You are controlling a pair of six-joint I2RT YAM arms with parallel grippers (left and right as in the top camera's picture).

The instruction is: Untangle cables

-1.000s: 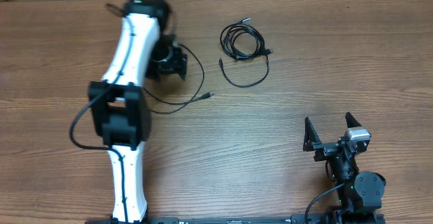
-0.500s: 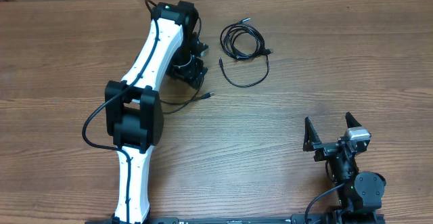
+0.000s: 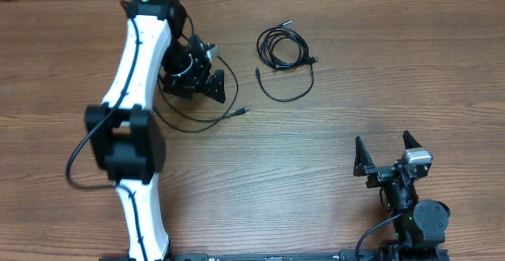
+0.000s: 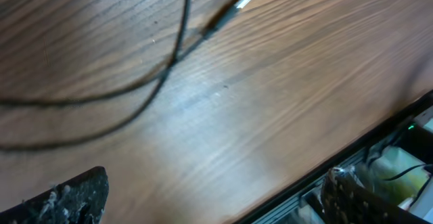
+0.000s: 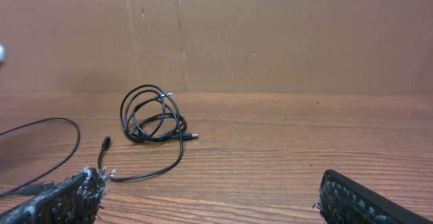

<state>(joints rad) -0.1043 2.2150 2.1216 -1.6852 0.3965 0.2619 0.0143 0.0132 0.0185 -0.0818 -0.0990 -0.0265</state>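
left wrist view | cable point(image 4: 166, 67) | blurred, cut off at left edge

blk cable coil point(image 3: 278, 50), loose cable point(image 3: 241, 113) nearby

Thin black cables point(image 3: 282, 48) are standing out against a brown wood-grain table point(image 3: 379, 80); one plug tip point(image 4: 243, 3) is glinting silver. The left arm point(image 3: 136, 64) is showing white, with black joints.

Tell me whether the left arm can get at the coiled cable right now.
Probably yes: the left gripper is open, the coil lies close by, and only a loose cable on the table lies between them.
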